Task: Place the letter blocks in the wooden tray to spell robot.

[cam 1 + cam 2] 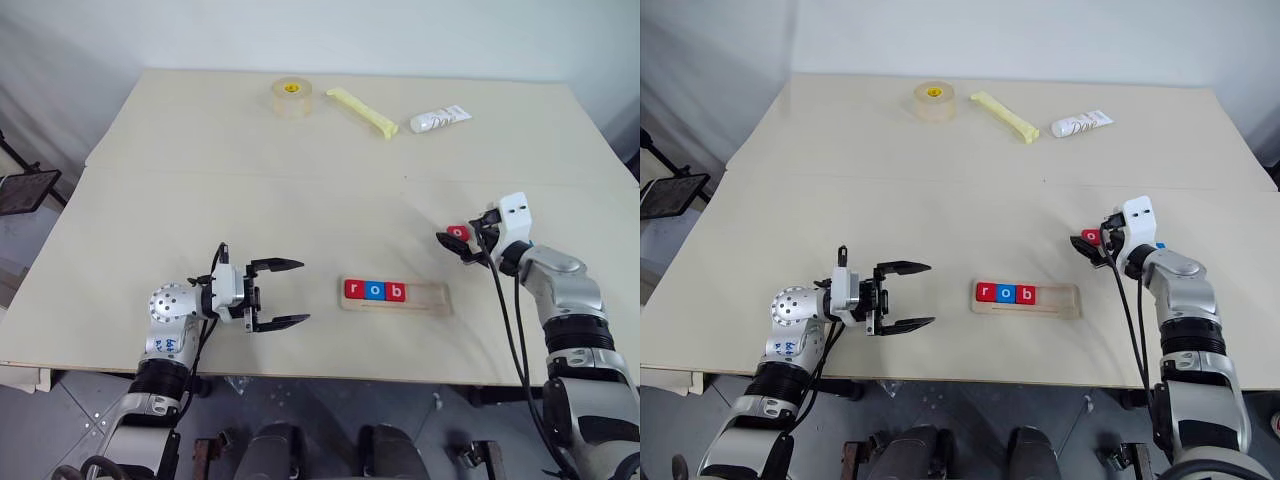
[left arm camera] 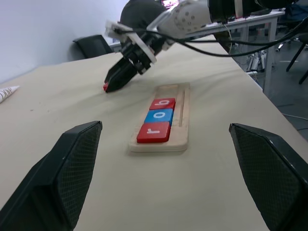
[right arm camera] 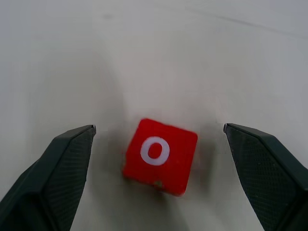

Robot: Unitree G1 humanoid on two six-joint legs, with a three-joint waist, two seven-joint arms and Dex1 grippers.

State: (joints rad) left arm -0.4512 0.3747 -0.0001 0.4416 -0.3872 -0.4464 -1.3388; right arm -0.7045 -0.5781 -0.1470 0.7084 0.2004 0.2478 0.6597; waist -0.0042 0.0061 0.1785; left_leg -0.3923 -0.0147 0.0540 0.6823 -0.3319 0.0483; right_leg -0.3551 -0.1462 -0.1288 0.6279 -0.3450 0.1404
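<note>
A pale beige tabletop [image 1: 200, 210] fills the scene. On the left, near the front edge, the left gripper [image 1: 290, 293] of two black fingers lies sideways above the table, pointing toward the middle, its fingers spread wide with nothing between them. Just to its right, near the table's centre front, lies the long narrow pale wooden tray [image 1: 425, 298]. Three flat square letter tiles sit in its left end, side by side: a red r [image 1: 353, 290], a blue o [image 1: 375, 291] and a red b [image 1: 396, 292]. The rest of the tray is bare wood. Further right, well apart from the tray, a red o tile [image 3: 160, 155] lies flat on the table. The right gripper [image 3: 159, 139] reaches over it, its black fingers spread wide either side of the tile, not touching it.
</note>
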